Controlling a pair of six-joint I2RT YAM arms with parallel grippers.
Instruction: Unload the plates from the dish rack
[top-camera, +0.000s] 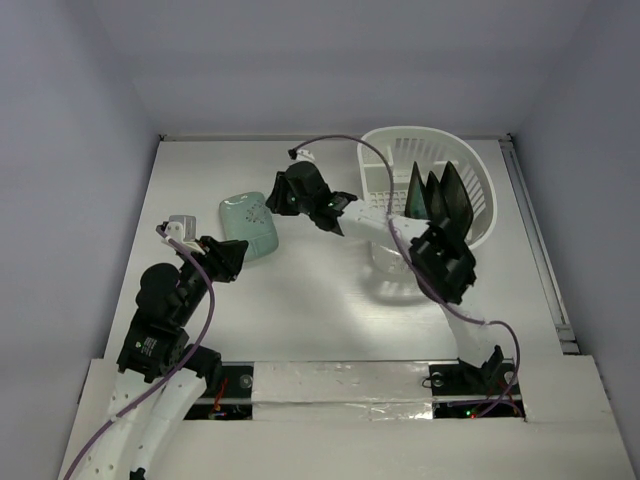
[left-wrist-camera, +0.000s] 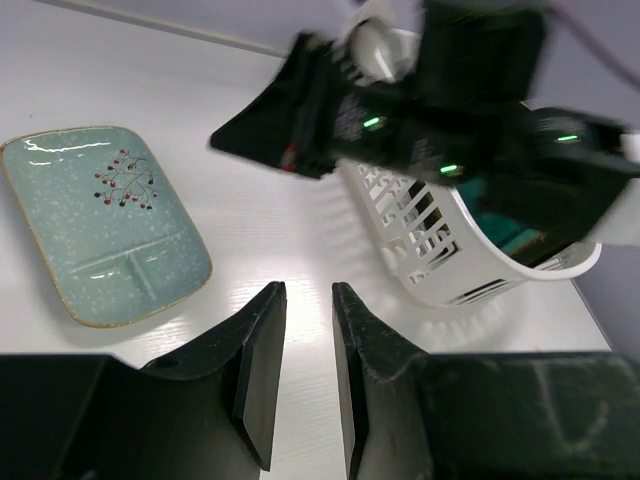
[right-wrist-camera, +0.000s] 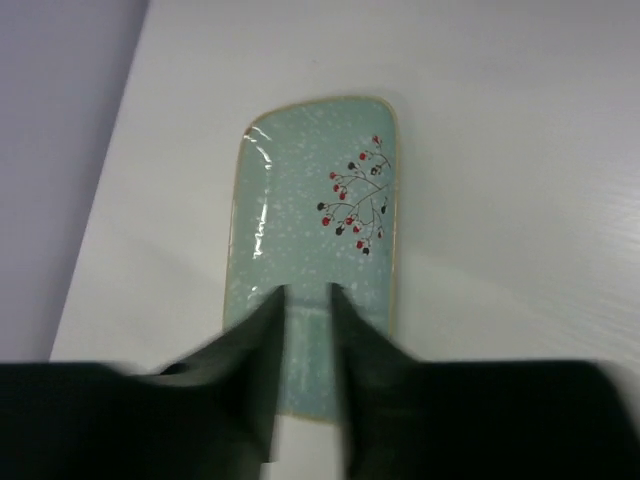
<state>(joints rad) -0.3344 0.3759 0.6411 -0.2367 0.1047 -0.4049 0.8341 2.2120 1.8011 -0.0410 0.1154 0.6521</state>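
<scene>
The pale mint-green plate (top-camera: 249, 227) lies flat on the table, left of the white dish rack (top-camera: 470, 160). It also shows in the left wrist view (left-wrist-camera: 100, 235) and the right wrist view (right-wrist-camera: 310, 220). Three dark plates (top-camera: 440, 195) stand on edge in the rack; a teal one (left-wrist-camera: 500, 228) shows through its wall (left-wrist-camera: 440, 245). My right gripper (top-camera: 278, 198) hovers by the green plate's back right corner, fingers slightly apart and empty (right-wrist-camera: 308, 292). My left gripper (top-camera: 236, 260) sits at the plate's front edge, slightly open and empty (left-wrist-camera: 308, 290).
The right arm (left-wrist-camera: 400, 110) stretches from the rack side across to the green plate, low over the table. The rack stands at the back right near the table's right edge rail (top-camera: 535, 240). Grey walls enclose the table.
</scene>
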